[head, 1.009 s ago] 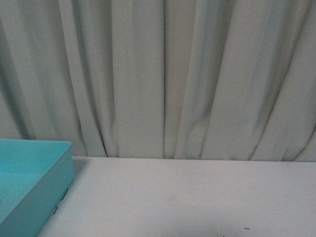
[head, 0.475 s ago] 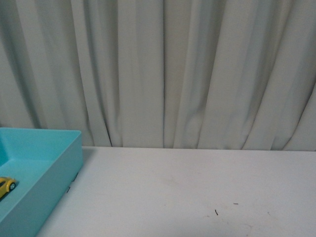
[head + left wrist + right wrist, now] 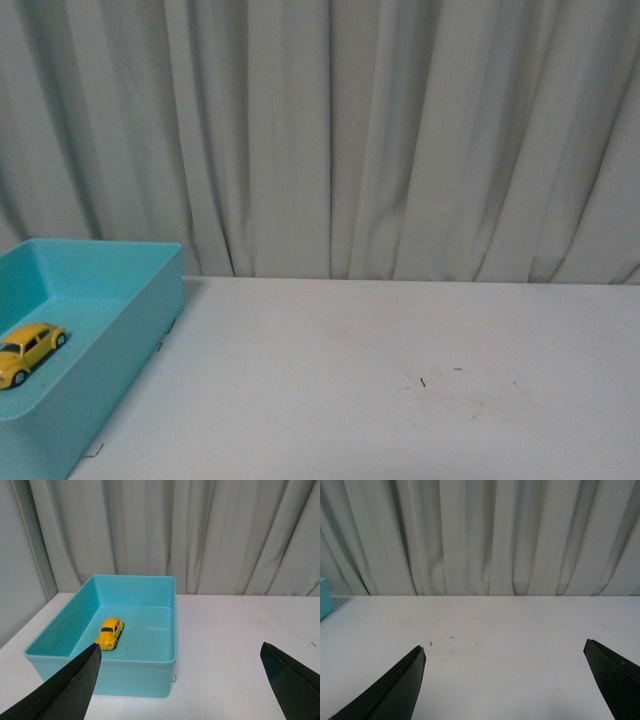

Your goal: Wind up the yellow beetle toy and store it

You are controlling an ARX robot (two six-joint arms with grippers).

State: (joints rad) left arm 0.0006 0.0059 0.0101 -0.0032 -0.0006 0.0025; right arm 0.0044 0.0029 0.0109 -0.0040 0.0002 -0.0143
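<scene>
The yellow beetle toy [image 3: 29, 352] [image 3: 110, 633] rests on its wheels on the floor of a turquoise bin [image 3: 150, 300] [image 3: 170, 630] at the table's left side. My left gripper [image 3: 180, 652] hangs open above the table, back from the bin's near wall, holding nothing. My right gripper [image 3: 504, 650] is open over bare white table, well away from the bin, also holding nothing. Neither arm shows in the front view.
The white table [image 3: 400, 380] runs back to a pale curtain [image 3: 330, 130]. A few small dark specks [image 3: 421, 382] lie on the tabletop. The bin's corner [image 3: 324, 597] shows at the edge of the right wrist view.
The front view has tilted down and shifted, so more of the table and bin show and the toy car has come fully into sight inside the bin.
</scene>
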